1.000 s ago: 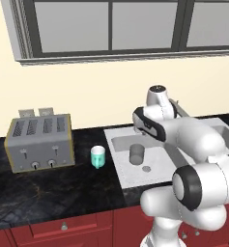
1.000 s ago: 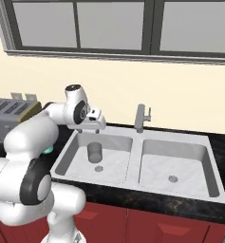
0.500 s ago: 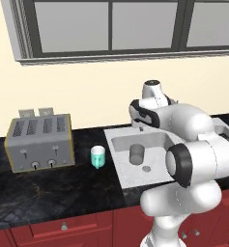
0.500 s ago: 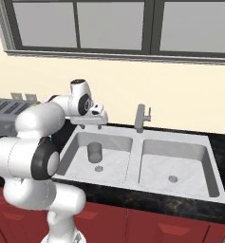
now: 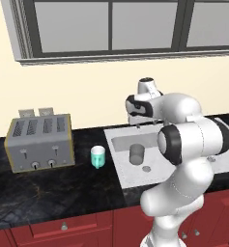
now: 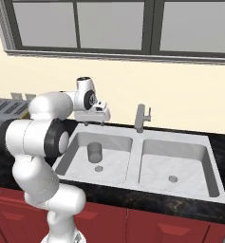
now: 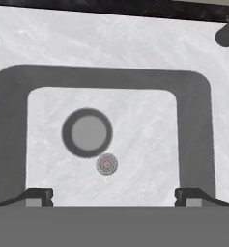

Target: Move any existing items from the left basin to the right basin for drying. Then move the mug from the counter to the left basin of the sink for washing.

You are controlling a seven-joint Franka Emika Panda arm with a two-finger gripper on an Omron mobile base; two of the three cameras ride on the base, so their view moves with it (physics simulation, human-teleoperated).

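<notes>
A plain grey cup (image 6: 94, 151) stands upright in the left basin (image 6: 115, 146) of the sink, just behind the drain (image 6: 98, 168). My gripper (image 6: 94, 123) hangs open above the back edge of that basin, pointing down, with nothing between its fingers. In the hand view the cup (image 7: 87, 133) is seen from above, left of centre, beside the drain (image 7: 107, 164), and the gripper (image 7: 113, 196) is well clear of it. The teal-and-white mug (image 5: 98, 157) stands on the black counter (image 5: 63, 188), left of the sink. The right basin (image 6: 173, 159) holds nothing.
A silver toaster (image 5: 38, 142) sits on the counter left of the mug. The grey faucet (image 6: 140, 117) rises behind the divider between the basins, right of my gripper. A wall and window run behind the sink.
The arm's elbow and forearm have swung around while the hand stayed over the back of the left basin and rose slightly. The cup and the mug have not moved.
</notes>
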